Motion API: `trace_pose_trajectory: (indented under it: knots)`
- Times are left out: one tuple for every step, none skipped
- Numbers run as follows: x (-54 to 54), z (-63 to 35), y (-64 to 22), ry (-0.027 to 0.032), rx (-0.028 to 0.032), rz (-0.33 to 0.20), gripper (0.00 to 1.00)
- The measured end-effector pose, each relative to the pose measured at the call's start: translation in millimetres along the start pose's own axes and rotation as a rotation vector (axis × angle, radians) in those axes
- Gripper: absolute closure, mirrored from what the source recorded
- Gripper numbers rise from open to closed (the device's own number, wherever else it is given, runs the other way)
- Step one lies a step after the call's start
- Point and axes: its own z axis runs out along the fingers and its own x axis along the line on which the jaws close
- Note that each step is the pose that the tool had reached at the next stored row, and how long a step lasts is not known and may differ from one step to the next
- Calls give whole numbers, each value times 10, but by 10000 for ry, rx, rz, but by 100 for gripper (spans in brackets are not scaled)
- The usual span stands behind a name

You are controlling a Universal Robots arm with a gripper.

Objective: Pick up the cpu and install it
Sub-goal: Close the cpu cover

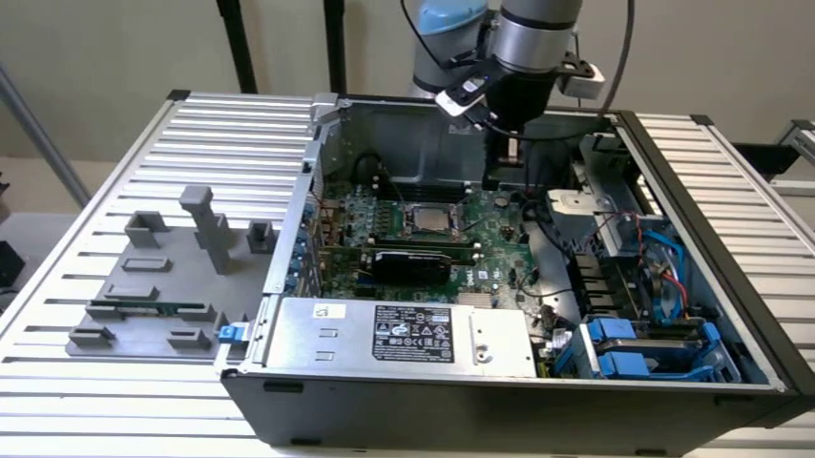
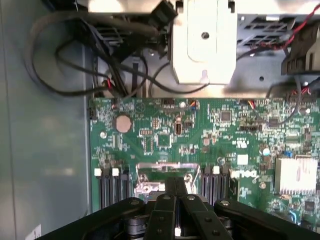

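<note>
1. My gripper (image 1: 501,179) is pinched all the way shut. The fingers (image 2: 166,210) are pressed flat together with nothing between them, so I'm holding nothing.
2. It hangs tip-down inside the open PC case (image 1: 510,410), over the green motherboard (image 1: 494,239), near the cpu on the exterior view's right of it. Can't tell if the tips actually touch the board.
3. The cpu (image 1: 430,221) sits flat in the socket mid-board: a small square with a silvery top and a darker frame round it.
4. In my wrist view, the shiny socket frame (image 2: 150,187) is right past my fingertips, partly hidden by them.
5. A black card (image 1: 407,260) lies just beside the socket, on the side toward the power supply (image 1: 382,332).
</note>
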Motion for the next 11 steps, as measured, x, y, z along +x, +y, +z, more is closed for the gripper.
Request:
trace_pose_trajectory:
  knots:
    - [1,-1,45,6,9,1,89]
    - [1,-1,88,11,17,0,89]
    - [3,-2,138,14,24,1,89]
    - [4,-1,182,17,27,0,89]
    - [6,6,215,21,27,0,89]
    - [7,22,234,25,27,0,89]
    - [7,37,251,23,28,-1,89]
    - [8,56,262,26,27,-1,89]
    - [8,73,270,27,27,-1,89]
    - [8,91,277,25,28,-1,89]
    - [8,110,283,25,28,-1,89]
